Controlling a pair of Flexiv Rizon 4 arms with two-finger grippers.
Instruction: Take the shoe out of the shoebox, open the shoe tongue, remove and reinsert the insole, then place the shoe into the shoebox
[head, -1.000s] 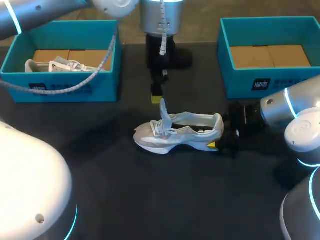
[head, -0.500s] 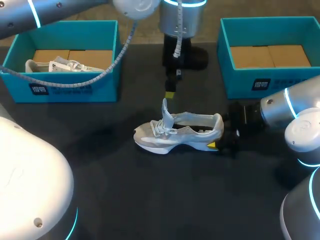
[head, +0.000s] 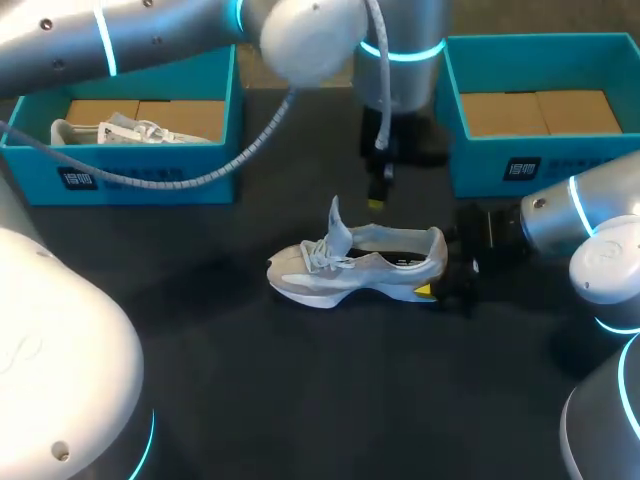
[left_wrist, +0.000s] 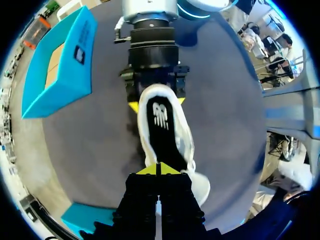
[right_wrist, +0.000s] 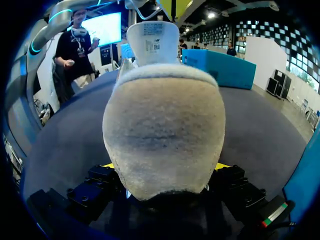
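Since a second ago our left arm has swung across the top of the frame, from left of the upright tongue (head: 338, 225) to right of it. It enters at the upper left, and its wrist now points straight down in the upper middle. The left gripper (head: 377, 203) hangs above the shoe (head: 360, 265), its yellow tips pressed together on nothing. Our right arm has not shifted. It comes in low from the right edge and lies nearly level, with the right gripper (head: 445, 272) clamped on the shoe's heel, one tip on each side. The shoe stands upright on the table (head: 300, 400) at the centre of the frame, toe to the left, between the left shoebox (head: 150, 175) and the right shoebox (head: 540, 165). Its dark insole (left_wrist: 161, 125) is in place.
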